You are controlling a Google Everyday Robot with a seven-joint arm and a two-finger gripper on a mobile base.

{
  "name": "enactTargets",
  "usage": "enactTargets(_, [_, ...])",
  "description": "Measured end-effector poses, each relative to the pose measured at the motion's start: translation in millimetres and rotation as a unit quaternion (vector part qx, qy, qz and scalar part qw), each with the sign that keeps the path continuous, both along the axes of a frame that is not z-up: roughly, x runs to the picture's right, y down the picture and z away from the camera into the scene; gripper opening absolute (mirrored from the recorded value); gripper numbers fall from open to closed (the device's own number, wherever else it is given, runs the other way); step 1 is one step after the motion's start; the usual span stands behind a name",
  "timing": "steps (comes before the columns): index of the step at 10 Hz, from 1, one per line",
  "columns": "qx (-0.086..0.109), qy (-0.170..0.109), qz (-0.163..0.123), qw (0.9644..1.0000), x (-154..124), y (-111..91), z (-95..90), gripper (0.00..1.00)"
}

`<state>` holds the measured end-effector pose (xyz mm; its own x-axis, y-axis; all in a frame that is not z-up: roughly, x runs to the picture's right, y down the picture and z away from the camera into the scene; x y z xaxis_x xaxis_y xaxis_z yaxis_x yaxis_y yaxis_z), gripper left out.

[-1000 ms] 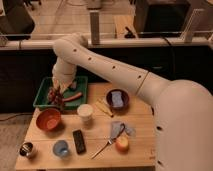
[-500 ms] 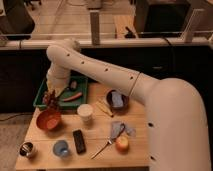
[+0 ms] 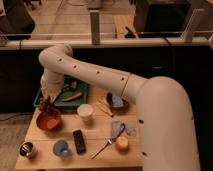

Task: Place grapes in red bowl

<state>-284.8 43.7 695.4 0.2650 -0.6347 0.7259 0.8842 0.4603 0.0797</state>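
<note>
Your arm is cream-white, dotted with small dark spots. Its gripper sits at 12 o'clock of the orange-red bowl, just above it. The grapes there are a dark reddish-purple. The table is pale wood. The tray at the bowl's 1 o'clock is green, and the cup at its 3 o'clock is white. At the cup's 5 o'clock, the round fruit is orange-red.

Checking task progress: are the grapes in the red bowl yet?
Not in yet, it seems: the grapes hang at the claw, right over the red bowl; whether they touch it, cannot tell.
</note>
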Motion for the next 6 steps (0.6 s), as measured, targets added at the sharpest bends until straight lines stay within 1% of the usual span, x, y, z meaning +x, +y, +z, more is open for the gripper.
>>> enactTargets(2, [-0.007, 0.000, -0.018, 0.9998, -12.8, 14.7, 6.7, 0.56])
enactTargets(3, [-0.011, -0.002, -0.030, 0.9995, -18.7, 22.9, 10.5, 0.68])
enactTargets(4, [-0.016, -0.004, -0.035, 0.9993, -21.3, 27.4, 13.2, 0.77])
enactTargets(5, [-0.020, -0.006, -0.036, 0.9991, -21.1, 30.2, 16.5, 0.80])
enactTargets(6, [-0.022, -0.008, -0.037, 0.9991, -21.9, 31.4, 17.8, 0.80])
